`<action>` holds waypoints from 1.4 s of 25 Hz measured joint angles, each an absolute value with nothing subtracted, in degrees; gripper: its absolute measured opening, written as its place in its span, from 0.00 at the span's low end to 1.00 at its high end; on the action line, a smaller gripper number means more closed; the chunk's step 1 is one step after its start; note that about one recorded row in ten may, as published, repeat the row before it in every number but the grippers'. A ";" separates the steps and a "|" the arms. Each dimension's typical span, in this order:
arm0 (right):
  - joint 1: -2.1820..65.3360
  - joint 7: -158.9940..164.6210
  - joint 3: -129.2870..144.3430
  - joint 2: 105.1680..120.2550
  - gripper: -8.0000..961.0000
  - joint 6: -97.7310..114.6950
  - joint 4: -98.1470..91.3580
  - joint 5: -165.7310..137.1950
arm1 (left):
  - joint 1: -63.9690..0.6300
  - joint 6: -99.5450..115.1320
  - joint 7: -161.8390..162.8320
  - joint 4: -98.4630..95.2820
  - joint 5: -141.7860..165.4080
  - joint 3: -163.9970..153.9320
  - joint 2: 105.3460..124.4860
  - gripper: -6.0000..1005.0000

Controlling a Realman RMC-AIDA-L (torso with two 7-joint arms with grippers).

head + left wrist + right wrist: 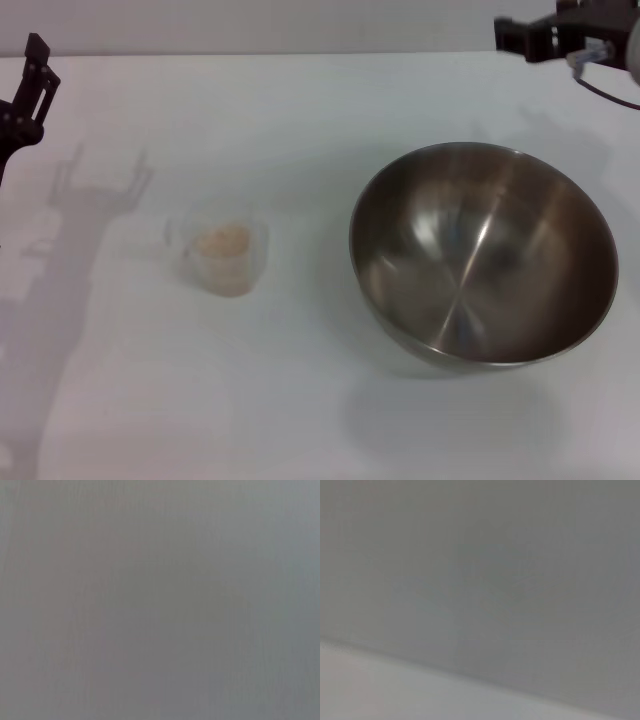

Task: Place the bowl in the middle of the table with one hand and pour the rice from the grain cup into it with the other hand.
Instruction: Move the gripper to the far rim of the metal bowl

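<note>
Bowl (pixel 482 255) sitting at four o'clock on table (pixel 300 400), grain cup (pixel 222 255) holding rice (pixel 223 243) at nine, left gripper (pixel 28 85) hanging at ten, right gripper (pixel 545 35) at one, fingers open on the left and part open on the right

Beyond the far edge we see a plain grey wall (pixel 300 25), a narrow strip across the top of the head view. The left wrist view gives us a uniform grey surface (pixel 160 600); we cannot tell what it is. In the right wrist view, a similar grey expanse (pixel 480 570) meets a paler band (pixel 395 690) along a slanted line.
</note>
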State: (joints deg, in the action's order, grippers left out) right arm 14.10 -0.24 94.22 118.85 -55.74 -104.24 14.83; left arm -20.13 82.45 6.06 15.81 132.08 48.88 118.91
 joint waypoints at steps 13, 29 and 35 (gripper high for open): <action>32.19 -23.50 63.91 118.51 0.63 -98.44 -95.52 24.62 | -20.29 82.52 6.29 16.18 132.01 50.27 118.83 0.82; 36.85 -35.83 58.88 116.71 0.60 -95.90 -72.91 25.82 | -20.48 83.83 6.15 15.94 132.01 50.78 118.74 0.82; 37.46 -36.83 58.84 116.66 0.60 -94.18 -69.14 25.85 | -20.48 83.97 6.11 15.94 132.01 50.81 118.74 0.82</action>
State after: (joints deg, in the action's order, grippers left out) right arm 37.46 -36.83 58.84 116.66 -94.18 -69.14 25.85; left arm -20.48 83.97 6.11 15.94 132.01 50.81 118.74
